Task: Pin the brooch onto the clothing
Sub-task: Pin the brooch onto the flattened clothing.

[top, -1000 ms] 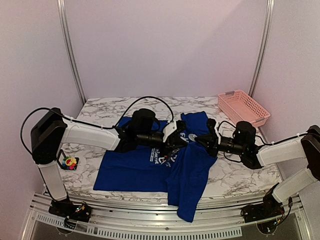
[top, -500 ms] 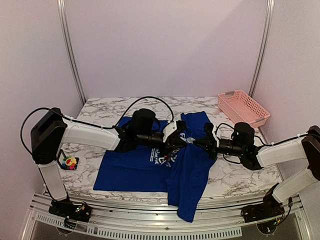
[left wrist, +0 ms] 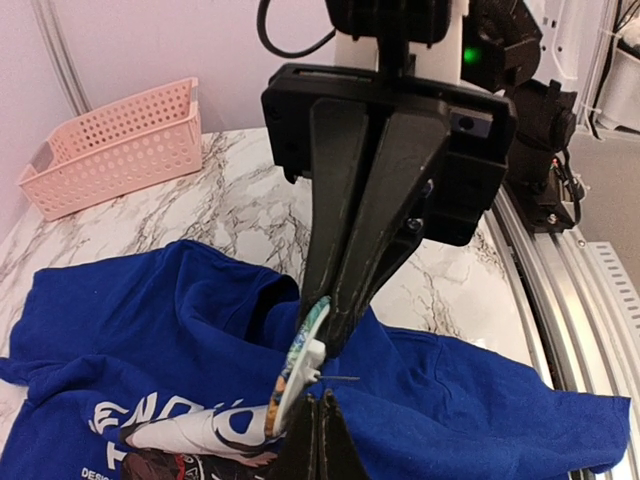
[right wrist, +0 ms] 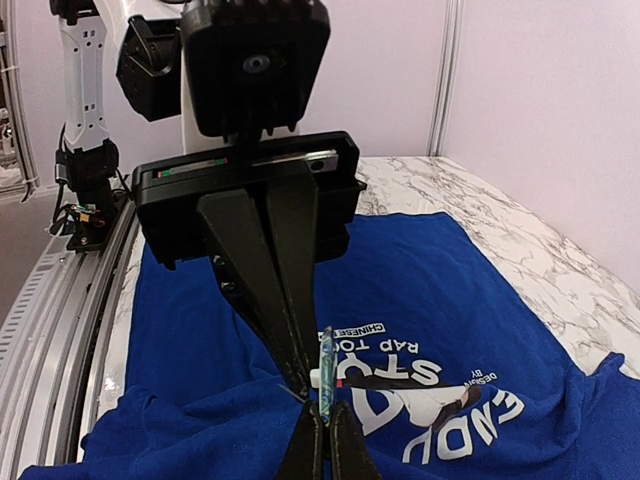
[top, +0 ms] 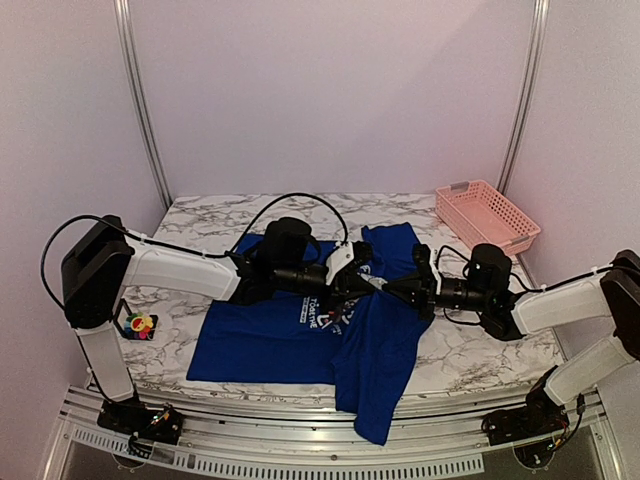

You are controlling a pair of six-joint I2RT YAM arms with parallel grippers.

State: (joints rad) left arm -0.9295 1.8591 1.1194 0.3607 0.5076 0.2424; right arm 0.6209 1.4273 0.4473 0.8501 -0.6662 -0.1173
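The clothing (top: 260, 340), a royal-blue T-shirt with white lettering, lies rumpled on the marble table, also in both wrist views (left wrist: 150, 320) (right wrist: 420, 270). Above its chest print my two grippers meet tip to tip. My right gripper (right wrist: 327, 412) is shut on the edge of a thin round brooch (right wrist: 325, 365) held edge-on, coloured on its face, white clasp and bare needle behind (left wrist: 300, 360). My left gripper (left wrist: 320, 402) is shut, tips at that clasp and against the cloth; whether it pinches fabric I cannot tell. A flower-shaped brooch (top: 140, 322) sits far left.
The flower brooch rests in a small black frame holder (top: 127, 333) near the left arm's base. A pink lattice basket (top: 487, 215) stands at the back right corner. A sleeve of the shirt hangs over the table's near edge (top: 375, 425).
My right gripper has slid left with the round brooch until its tips meet the left gripper's. The left arm and the shirt have stayed put.
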